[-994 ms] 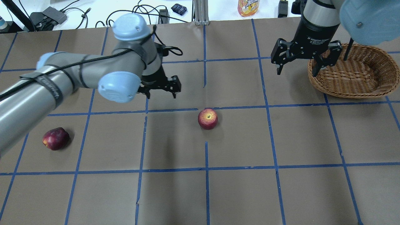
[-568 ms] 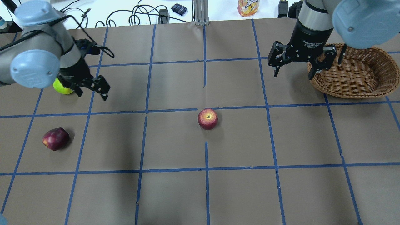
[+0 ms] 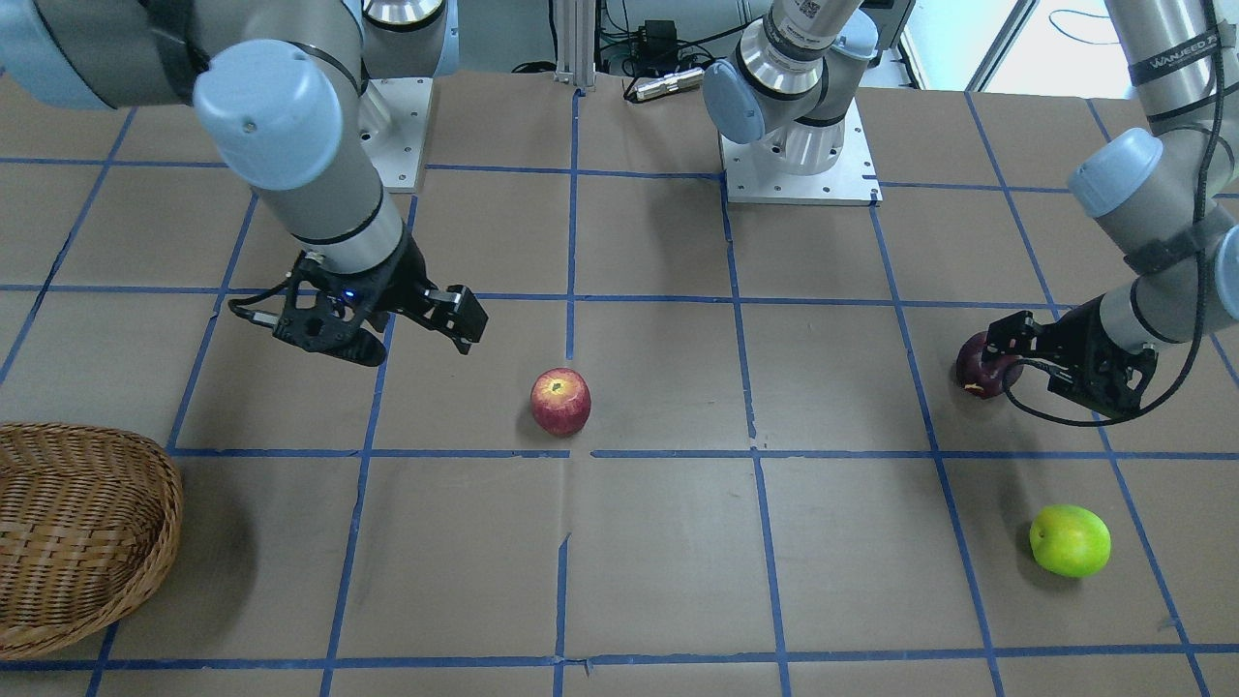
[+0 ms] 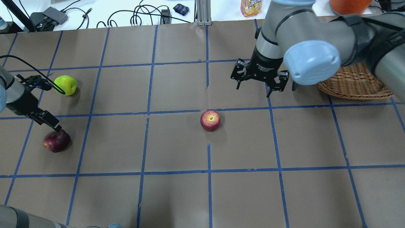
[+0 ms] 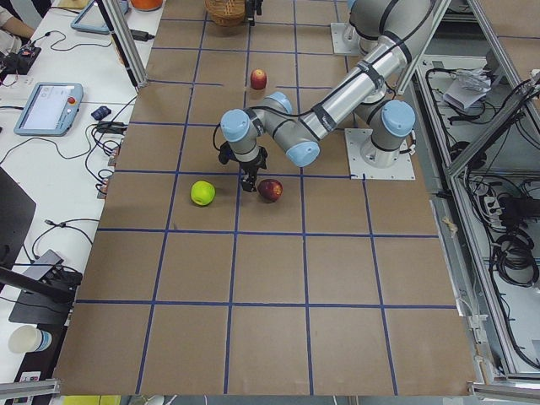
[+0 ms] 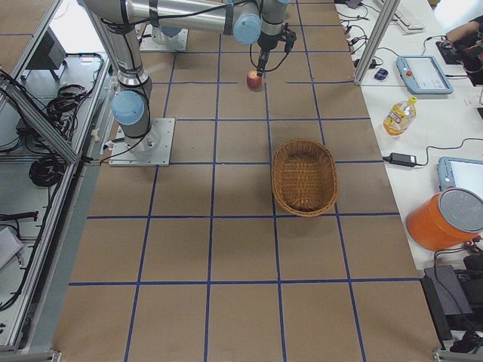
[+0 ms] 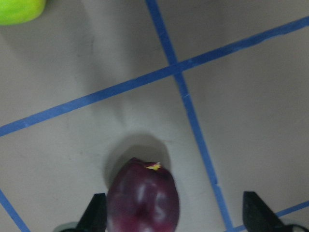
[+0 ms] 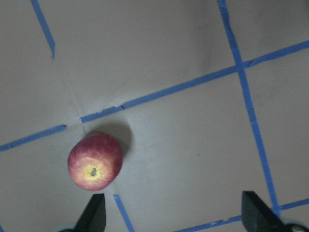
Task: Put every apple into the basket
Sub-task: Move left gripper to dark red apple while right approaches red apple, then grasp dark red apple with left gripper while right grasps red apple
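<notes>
Left pincer (image 7: pixel 176 217) hangs spread wide over the maroon apple (image 7: pixel 143 198)

Overhead and front cameras face each other, both looking steeply down on the red apple (image 4: pixel 210 120).

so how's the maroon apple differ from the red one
The dark maroon apple is near-purple and tipped sideways; the red apple has a yellow stem patch and sits stem-up. The left end effector hangs open over the maroon apple; the right end effector is apart from the red apple. Both lie outside the basket.
</notes>
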Controlling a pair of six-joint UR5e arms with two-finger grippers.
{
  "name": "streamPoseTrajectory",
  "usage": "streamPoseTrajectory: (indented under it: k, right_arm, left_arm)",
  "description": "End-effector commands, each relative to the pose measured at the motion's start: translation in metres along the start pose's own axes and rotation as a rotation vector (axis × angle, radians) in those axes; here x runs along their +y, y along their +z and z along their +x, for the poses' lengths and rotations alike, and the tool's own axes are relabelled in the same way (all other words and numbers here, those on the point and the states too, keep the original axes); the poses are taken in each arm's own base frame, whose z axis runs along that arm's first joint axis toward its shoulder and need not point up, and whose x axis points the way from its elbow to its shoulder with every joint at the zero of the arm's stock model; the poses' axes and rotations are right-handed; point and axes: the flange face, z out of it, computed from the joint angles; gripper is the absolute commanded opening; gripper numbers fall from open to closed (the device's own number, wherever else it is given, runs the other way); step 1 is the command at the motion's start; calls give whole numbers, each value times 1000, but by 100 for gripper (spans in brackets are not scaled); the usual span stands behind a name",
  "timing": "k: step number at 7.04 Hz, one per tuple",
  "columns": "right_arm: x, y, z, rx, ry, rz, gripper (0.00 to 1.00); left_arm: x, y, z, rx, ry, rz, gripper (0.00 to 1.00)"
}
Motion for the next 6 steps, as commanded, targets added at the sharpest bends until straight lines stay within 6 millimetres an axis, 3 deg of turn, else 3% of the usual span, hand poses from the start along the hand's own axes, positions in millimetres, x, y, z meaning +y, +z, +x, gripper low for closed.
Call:
streamPoseTrajectory:
  k: [1,4,5,6]
  right_arm:
    - [26,69,-65,34,103,43,100]
    - [28,129,-90,69,109,59,100]
    - [28,138,-91,76,104,45,100]
    - [24,154,-92,86,104,34,100]
  left_arm:
    - [8,35,2,60,30,-33,100]
    - [9,56,3,82,18,-39,100]
    - [8,58,2,82,18,-39,76]
    - [6,53,0,72,20,-38,44]
